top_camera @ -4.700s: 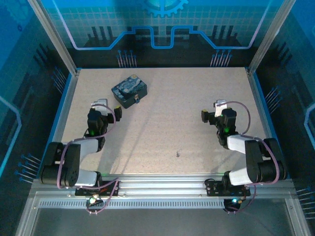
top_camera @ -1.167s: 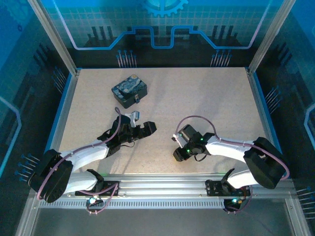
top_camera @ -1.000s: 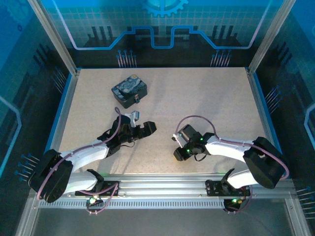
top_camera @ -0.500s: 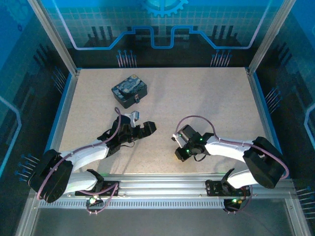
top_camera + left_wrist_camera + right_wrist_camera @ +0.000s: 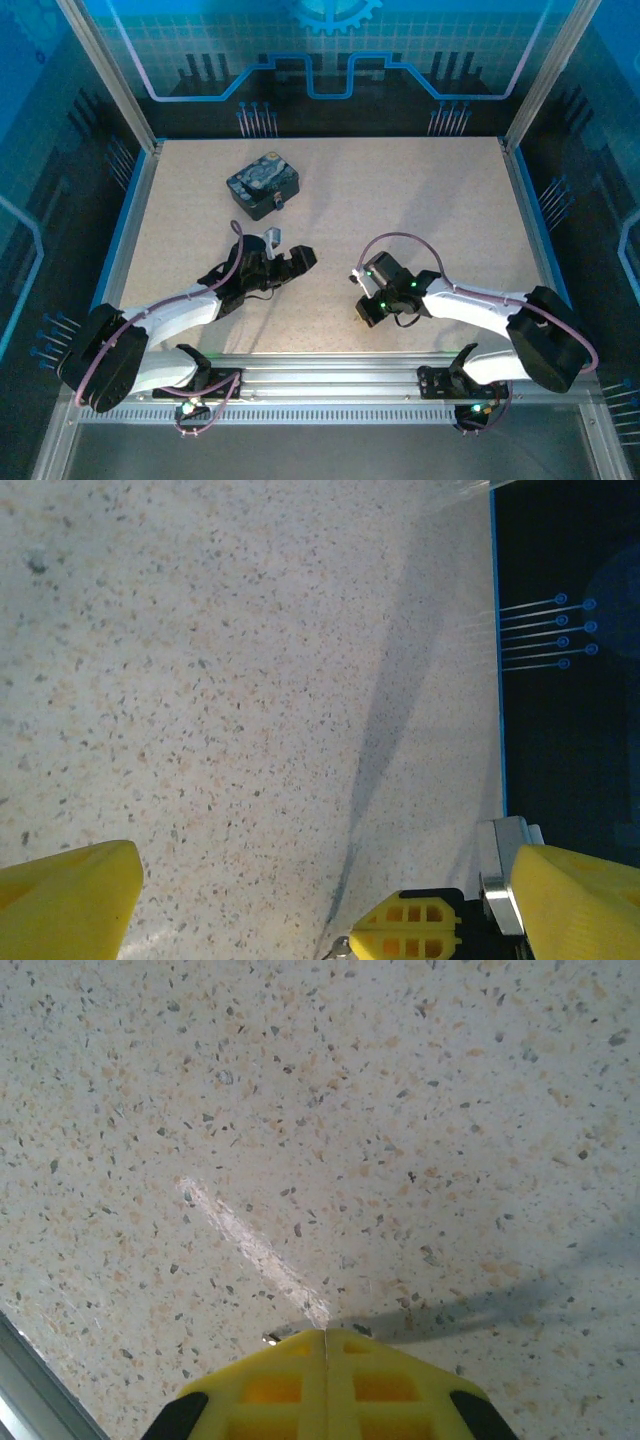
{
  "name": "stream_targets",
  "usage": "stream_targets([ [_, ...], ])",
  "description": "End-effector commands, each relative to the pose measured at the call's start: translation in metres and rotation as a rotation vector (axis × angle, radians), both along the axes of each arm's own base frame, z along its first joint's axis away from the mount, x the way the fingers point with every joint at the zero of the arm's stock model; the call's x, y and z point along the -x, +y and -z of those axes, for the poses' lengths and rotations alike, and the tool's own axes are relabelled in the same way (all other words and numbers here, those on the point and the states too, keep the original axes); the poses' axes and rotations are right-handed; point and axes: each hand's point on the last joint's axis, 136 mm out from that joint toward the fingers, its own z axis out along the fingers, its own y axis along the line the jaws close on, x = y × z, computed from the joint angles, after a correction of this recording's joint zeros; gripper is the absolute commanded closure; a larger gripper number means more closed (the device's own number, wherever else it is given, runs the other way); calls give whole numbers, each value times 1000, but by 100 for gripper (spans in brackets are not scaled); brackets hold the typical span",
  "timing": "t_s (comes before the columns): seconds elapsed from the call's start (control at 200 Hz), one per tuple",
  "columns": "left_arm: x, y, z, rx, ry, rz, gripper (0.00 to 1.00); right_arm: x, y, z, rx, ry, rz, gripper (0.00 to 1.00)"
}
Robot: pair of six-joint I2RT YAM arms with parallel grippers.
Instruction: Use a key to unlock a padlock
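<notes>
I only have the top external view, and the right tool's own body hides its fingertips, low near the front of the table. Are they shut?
Observer: Yes. The right wrist view shows the right tool with both yellow fingers pressed together and the seam between them closed.
Operator: Is anything showing at the tips?
Observer: A tiny metal tip, probably the key, shows at their left edge. I cannot tell whether it is actually pinched.
</notes>
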Motion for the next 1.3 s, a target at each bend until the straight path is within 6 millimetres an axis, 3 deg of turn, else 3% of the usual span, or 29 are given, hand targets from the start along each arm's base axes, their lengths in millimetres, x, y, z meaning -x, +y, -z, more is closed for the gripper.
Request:
stream_targets([
  [0.0,1,-9,-12,104,107,-36,4,-13,9,-23,-52,-57,25,100],
  [0.23,1,-14,-24,309,231,-135,4,-33,20,-61,-119,-172,44,100],
  [0.59,-3,-4,-37,559,334,-297,5,-65,42,-121,-243,-319,87,100],
  [0.84,-11,-11,-51,735,403,-345,6,-85,66,-162,-374,-392,102,100],
  [0.95,-13,-21,-56,780,421,-328,7,-89,76,-167,-400,-393,91,100],
  [0.965,-13,-23,-57,784,426,-325,7,-92,80,-179,-421,-412,89,100],
  [1.125,-15,-40,-57,844,457,-304,11,-97,94,-188,-457,-412,67,100],
  [1.296,-19,-55,-60,929,462,-272,21,-96,103,-179,-457,-385,58,100],
])
